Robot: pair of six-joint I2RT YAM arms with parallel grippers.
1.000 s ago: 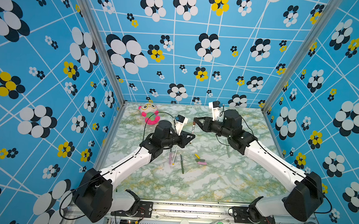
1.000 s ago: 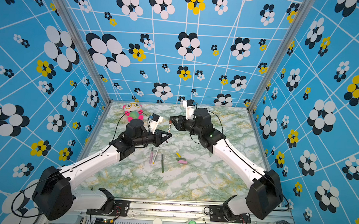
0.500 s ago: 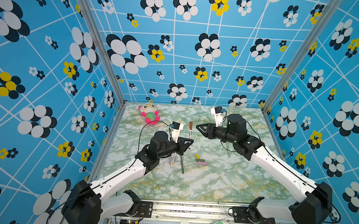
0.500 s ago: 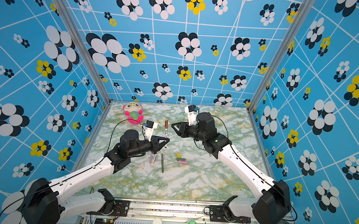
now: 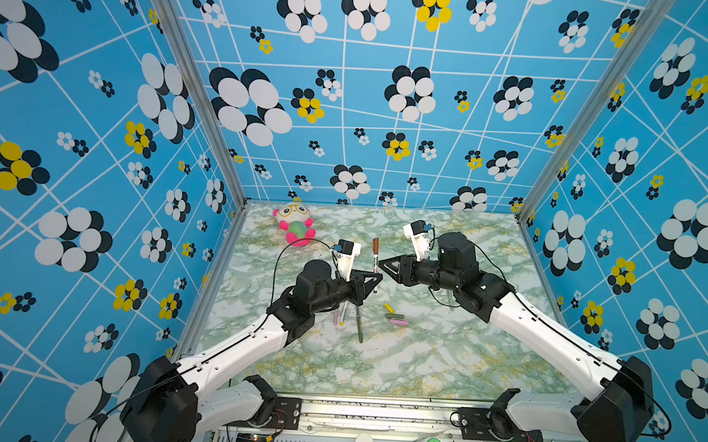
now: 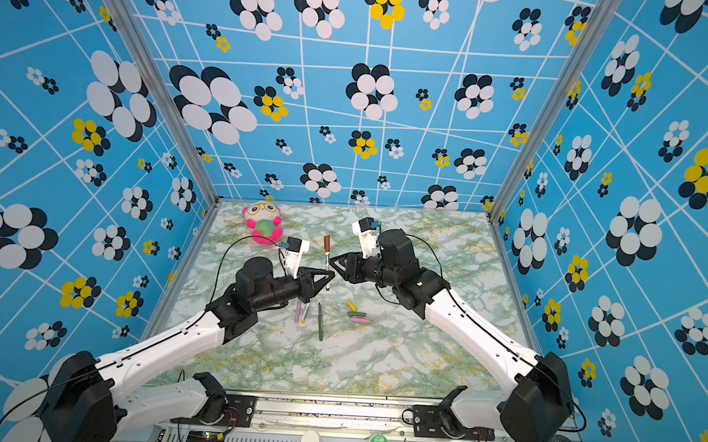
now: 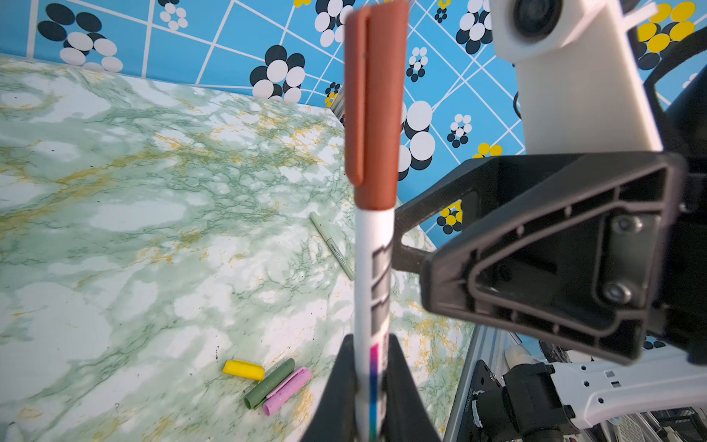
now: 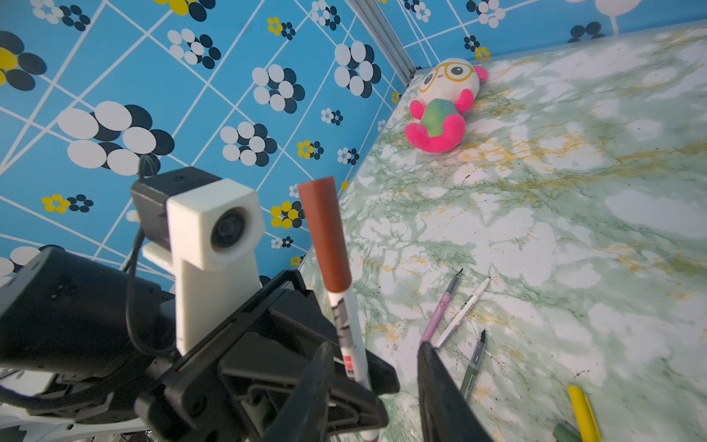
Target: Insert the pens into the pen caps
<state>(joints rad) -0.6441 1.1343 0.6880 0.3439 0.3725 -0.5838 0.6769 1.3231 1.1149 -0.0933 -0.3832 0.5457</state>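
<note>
Left pincer (image 7: pixel 369 344) is clenching the white pen (image 7: pixel 373 275) low, brown cap (image 7: pixel 373 103) sitting on top. Right pincer (image 8: pixel 373 350) is gaping empty just beside it, risking a knock that tilts the pen. Loose caps (image 7: pixel 269 384) are lying below; open table (image 5: pixel 419 367) is stretching beyond, walls (image 5: pixel 350 105) far.

I'm looking over the green marble table (image 5: pixel 420 358) from my end, and here's what's sitting on it right now. A plush toy (image 5: pixel 296 227) is lying up near the far left corner. Around the middle, a pink pen (image 5: pixel 335 316) and a white pen (image 5: pixel 343 315) are lying side by side, with a dark green pen (image 5: pixel 359 324) resting just to their right. Right of those, a yellow cap (image 5: pixel 388 307), a green cap (image 5: pixel 395 316) and a pink cap (image 5: pixel 398 322) are sitting in a tight bunch, green and pink touching. A pale green pen (image 7: pixel 332 245) is lying further off by itself.
</note>
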